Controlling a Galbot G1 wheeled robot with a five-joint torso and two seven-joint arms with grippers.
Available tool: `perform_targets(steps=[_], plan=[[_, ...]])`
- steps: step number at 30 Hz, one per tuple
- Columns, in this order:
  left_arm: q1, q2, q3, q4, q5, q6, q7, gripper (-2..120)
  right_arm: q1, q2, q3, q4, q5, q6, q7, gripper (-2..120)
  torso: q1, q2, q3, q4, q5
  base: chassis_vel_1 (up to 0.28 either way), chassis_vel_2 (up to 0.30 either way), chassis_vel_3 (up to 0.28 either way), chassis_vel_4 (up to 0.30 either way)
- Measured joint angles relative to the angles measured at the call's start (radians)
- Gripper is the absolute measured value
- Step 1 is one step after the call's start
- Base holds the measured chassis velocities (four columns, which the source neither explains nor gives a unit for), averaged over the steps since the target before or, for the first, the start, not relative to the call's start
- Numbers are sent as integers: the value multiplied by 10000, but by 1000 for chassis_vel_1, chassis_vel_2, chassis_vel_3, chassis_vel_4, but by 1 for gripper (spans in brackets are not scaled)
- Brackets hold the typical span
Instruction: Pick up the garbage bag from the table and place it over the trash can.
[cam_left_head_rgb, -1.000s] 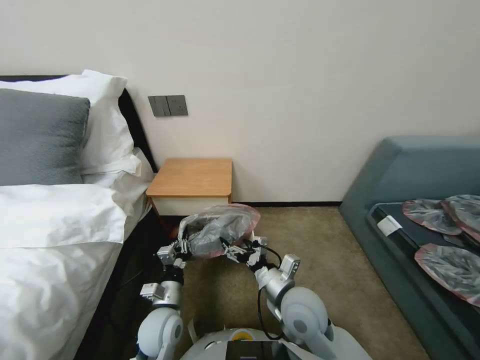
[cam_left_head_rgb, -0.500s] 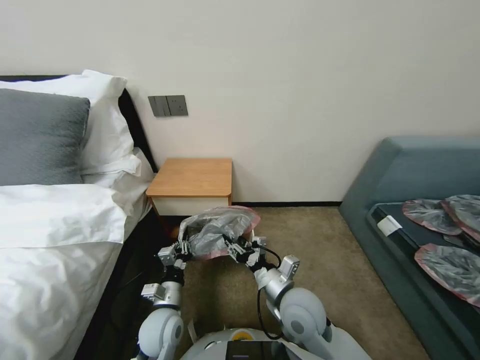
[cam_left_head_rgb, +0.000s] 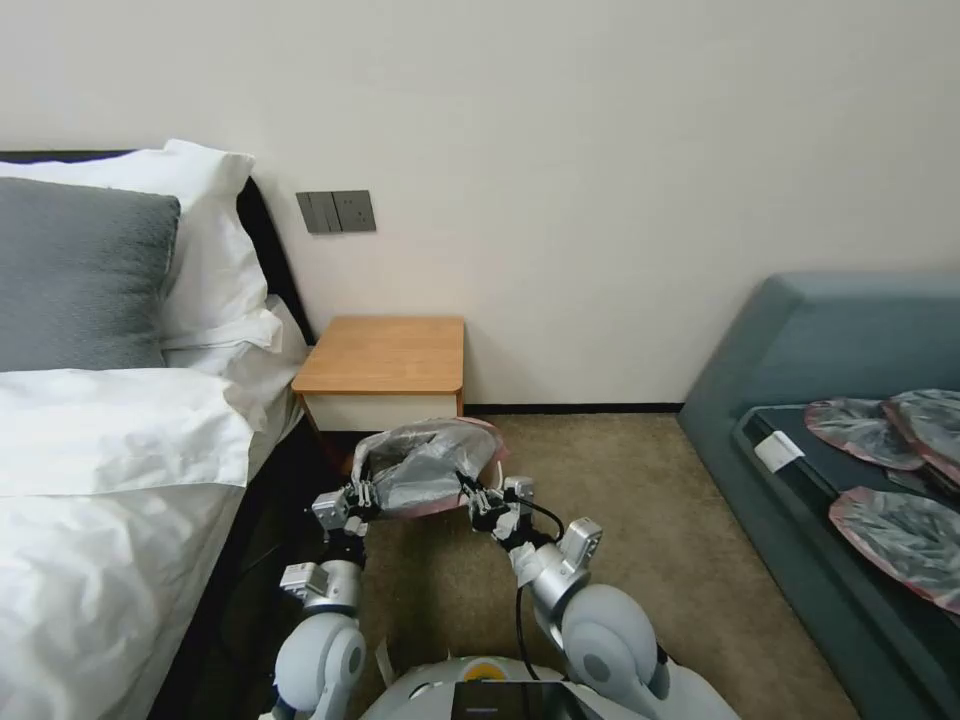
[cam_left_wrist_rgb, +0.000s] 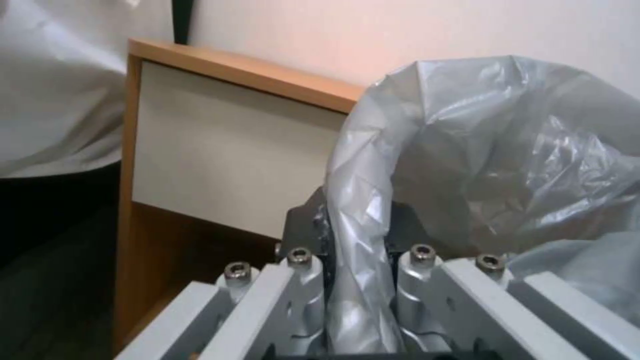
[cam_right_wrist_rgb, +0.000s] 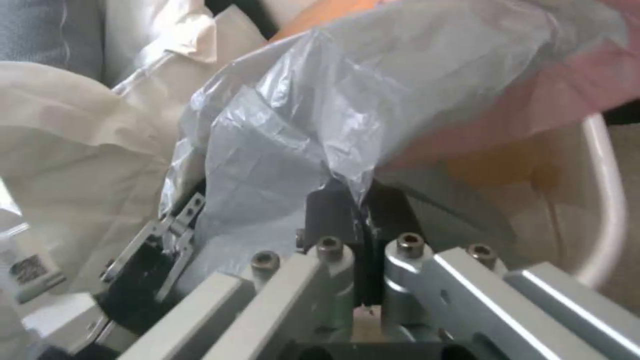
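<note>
Beige carpet (cam_left_head_rgb: 620, 500) fills the lower middle of the head view, with a bed (cam_left_head_rgb: 110, 450) down the left side, a blue-grey sofa (cam_left_head_rgb: 830, 380) at the right and a plain wall behind. Against that wall, just left of centre, stands the table (cam_left_head_rgb: 385, 355), its wooden top bare.

Below the table in the frame, the garbage bag (cam_left_head_rgb: 425, 465) is stretched between the two grippers, puffed into a grey dome with its pink rim along the right and lower edge. The left gripper (cam_left_head_rgb: 362, 497) pinches the bag's left edge; in the left wrist view (cam_left_wrist_rgb: 357, 280) its fingers are clamped on a fold of plastic (cam_left_wrist_rgb: 467, 165), with the table's white drawer front (cam_left_wrist_rgb: 227, 150) close behind. The right gripper (cam_left_head_rgb: 478, 500) grips the bag's right edge; the right wrist view (cam_right_wrist_rgb: 353, 235) shows its fingers closed on the film (cam_right_wrist_rgb: 347, 110).

In the same view the trash can (cam_right_wrist_rgb: 610, 200) appears as a curved cream rim just beyond the bag, and the bag seems to hang over its opening, though the plastic hides most of it.

Three more bags (cam_left_head_rgb: 890, 470) lie on the sofa seat at lower right.
</note>
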Motion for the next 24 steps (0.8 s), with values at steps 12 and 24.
perform_targets(steps=[12,24], plan=[[-71,-46,-108,-44,-264,166,-255,7,-623,-177,149,337,-453,123,-143,0,0,0,0,0,0,0,0,0,0],[-87,-90,-228,-289,-778,432,-586,7,-1292,-289,525,64,-1248,535,-532,0,0,0,0,0,0,0,0,0,0]])
